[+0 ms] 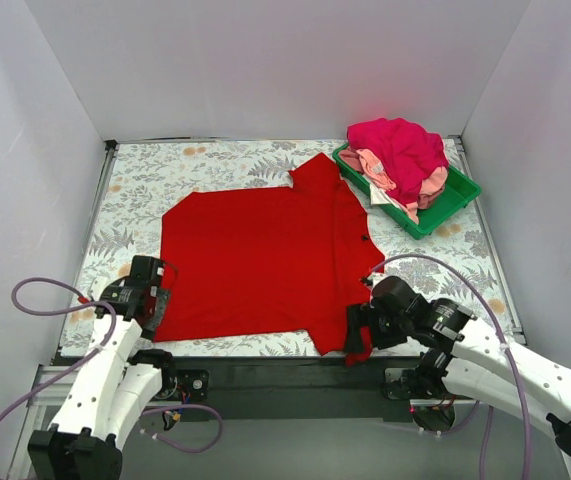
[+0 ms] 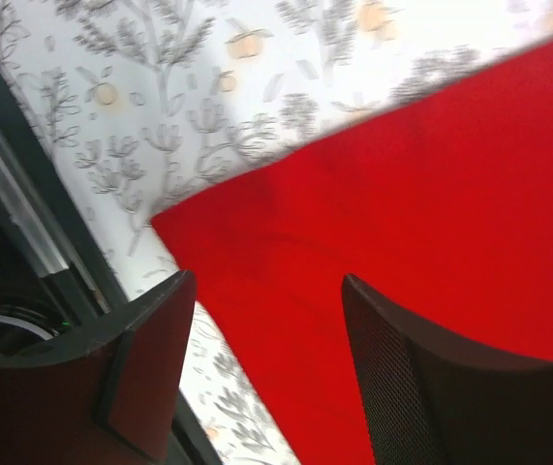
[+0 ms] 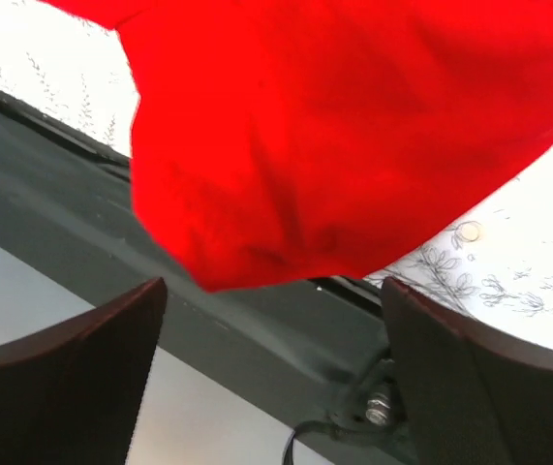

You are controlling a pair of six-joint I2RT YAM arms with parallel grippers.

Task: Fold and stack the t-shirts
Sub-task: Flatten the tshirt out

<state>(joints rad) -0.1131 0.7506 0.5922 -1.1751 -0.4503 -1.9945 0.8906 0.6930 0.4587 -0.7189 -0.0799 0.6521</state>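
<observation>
The large red t-shirt [image 1: 265, 260] lies spread flat on the flower-patterned table. One sleeve points to the far side and the other hangs over the near edge. My left gripper [image 1: 157, 300] is open at the shirt's near left corner; in the left wrist view [image 2: 266, 281] the red corner [image 2: 431, 194] lies beyond the left jaw's tip. My right gripper [image 1: 357, 335] is open beside the near sleeve; in the right wrist view [image 3: 274, 286] the red sleeve [image 3: 334, 145] hangs just above the jaws, ungripped. A magenta shirt [image 1: 400, 145], a light pink one [image 1: 432, 185] and a white one [image 1: 385, 196] are heaped at the back right.
The heap sits in a green plastic tray [image 1: 450, 205] at the table's far right corner. White walls close in the left, back and right sides. The dark table frame [image 3: 257, 329] runs along the near edge under the sleeve.
</observation>
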